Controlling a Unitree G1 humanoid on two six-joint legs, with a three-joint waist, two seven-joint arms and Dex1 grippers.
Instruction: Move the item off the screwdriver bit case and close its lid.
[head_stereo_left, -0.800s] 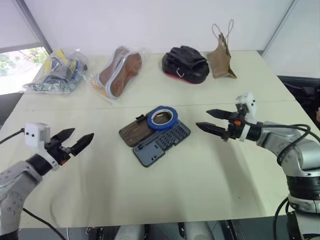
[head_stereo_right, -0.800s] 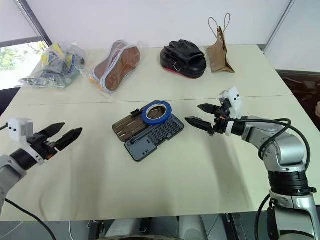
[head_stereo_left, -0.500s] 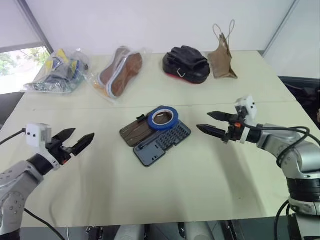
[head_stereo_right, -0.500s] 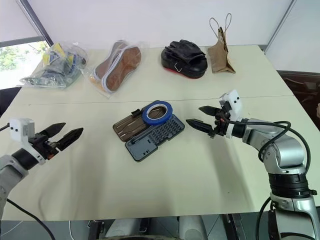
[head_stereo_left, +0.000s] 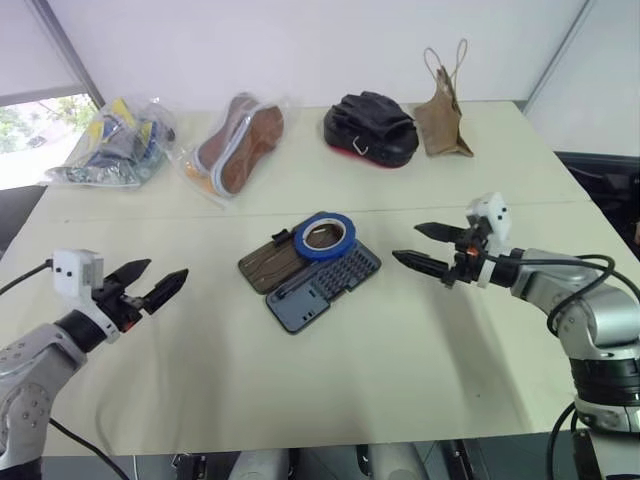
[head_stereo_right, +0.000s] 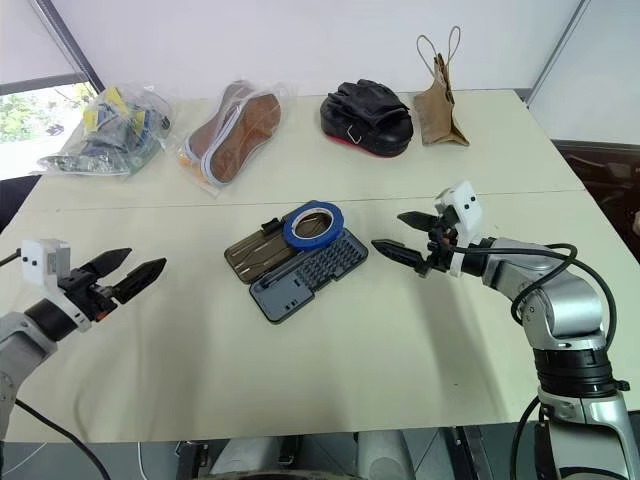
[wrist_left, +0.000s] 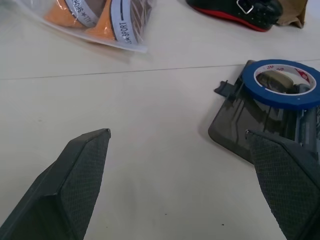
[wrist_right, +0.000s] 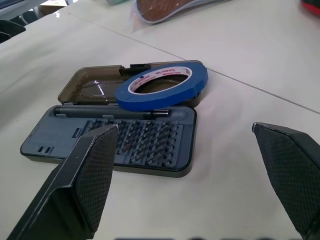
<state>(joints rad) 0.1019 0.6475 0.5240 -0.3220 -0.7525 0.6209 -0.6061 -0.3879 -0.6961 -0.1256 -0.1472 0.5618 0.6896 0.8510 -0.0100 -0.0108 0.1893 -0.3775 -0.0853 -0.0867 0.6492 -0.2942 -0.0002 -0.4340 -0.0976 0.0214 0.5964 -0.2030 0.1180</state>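
Note:
The screwdriver bit case (head_stereo_left: 320, 285) lies open at the table's middle, its brown see-through lid (head_stereo_left: 268, 265) folded out flat toward the left. A blue tape roll (head_stereo_left: 325, 235) rests across the hinge, partly on the lid and partly on the bit tray (wrist_right: 135, 142). My right gripper (head_stereo_left: 428, 247) hovers open just right of the case, fingers pointing at it. Well to the left of the case, near the front, my left gripper (head_stereo_left: 158, 281) is open too. Neither holds anything.
Along the table's far side lie a plastic bag of items (head_stereo_left: 115, 140), bagged shoe insoles (head_stereo_left: 240, 140), a black pouch (head_stereo_left: 372, 128) and a small brown paper bag (head_stereo_left: 442, 105). A seam (head_stereo_left: 150, 215) crosses the table behind the case.
The right gripper has shifted very slightly; the case and tape have not moved. The left gripper stays where it was.

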